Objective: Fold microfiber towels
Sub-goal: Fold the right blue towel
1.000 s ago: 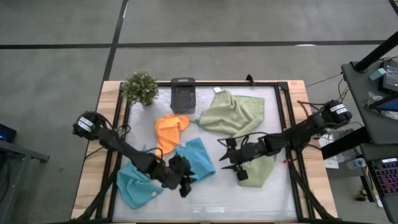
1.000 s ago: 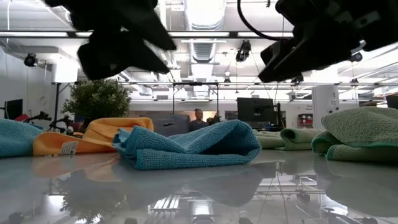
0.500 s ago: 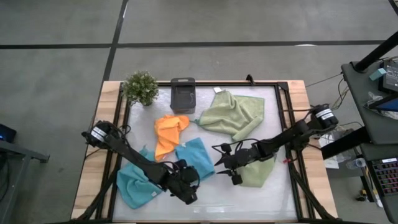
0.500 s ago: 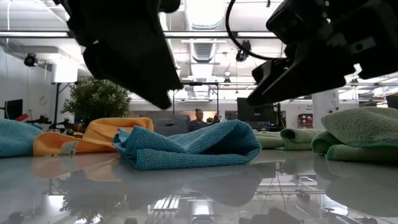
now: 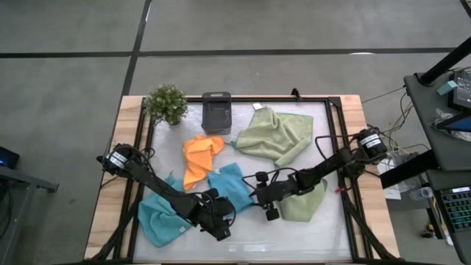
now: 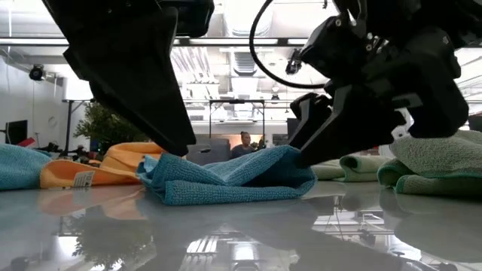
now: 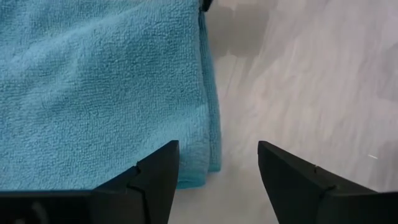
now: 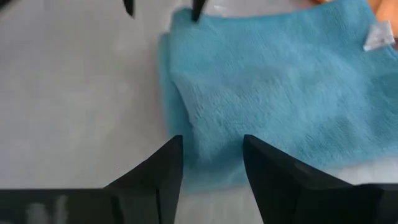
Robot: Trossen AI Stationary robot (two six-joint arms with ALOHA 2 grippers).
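Closing on the centre blue towel (image 5: 234, 187) from both sides: left gripper (image 5: 218, 221) at its near corner, fingers half open, empty; right gripper (image 5: 266, 200) at its right edge, jaws parted, nothing held. Bare tabletop (image 5: 250, 239) in front. Rumpled, doubled over. Counting five towels: two blue, two green, one orange (image 5: 200, 156) behind it.

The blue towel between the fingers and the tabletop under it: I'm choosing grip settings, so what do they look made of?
The blue towel looks like soft microfiber cloth: a fine, nubbly matte pile, with layered edges that slump. The tabletop seems a hard, smooth, glossy white sheet, maybe laminate or coated glass; the low view shows it mirroring the towels and ceiling lights.
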